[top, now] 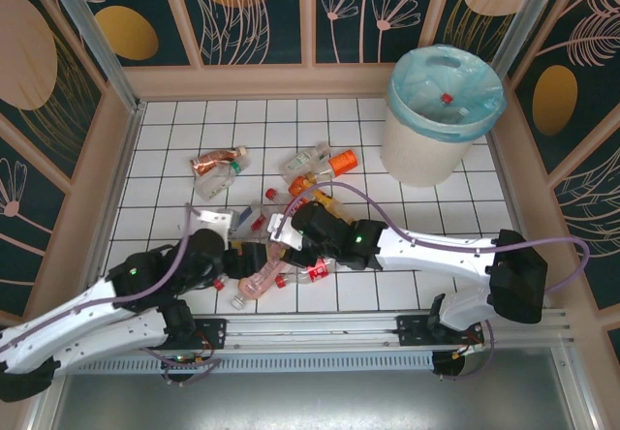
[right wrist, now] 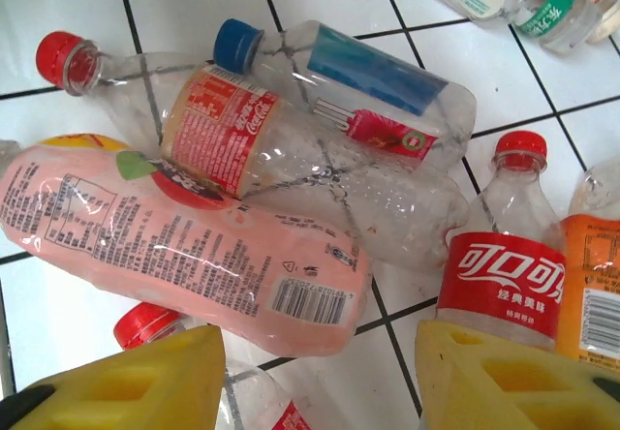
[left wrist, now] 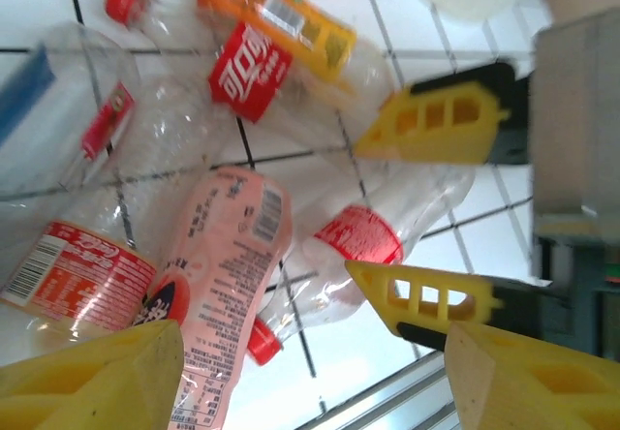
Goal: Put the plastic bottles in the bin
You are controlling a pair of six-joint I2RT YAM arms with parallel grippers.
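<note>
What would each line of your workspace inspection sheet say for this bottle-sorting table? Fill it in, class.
Surface: white tiled table.
Job's things: plastic bottles heaped mid-table; bin far right, red-capped bottle inside.
Clutter: nothing seen.
End effectors: left end effector open above pink bottle; right end effector open above the heap.
Cables: purple cable looping beside right arm.
Surroundings: floral wall panels.

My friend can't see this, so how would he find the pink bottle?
On the white tiled table, find the heap of bottles toward its near side. The pink bottle lies at the heap's front; it alone is wrapped whole in pink.
</note>
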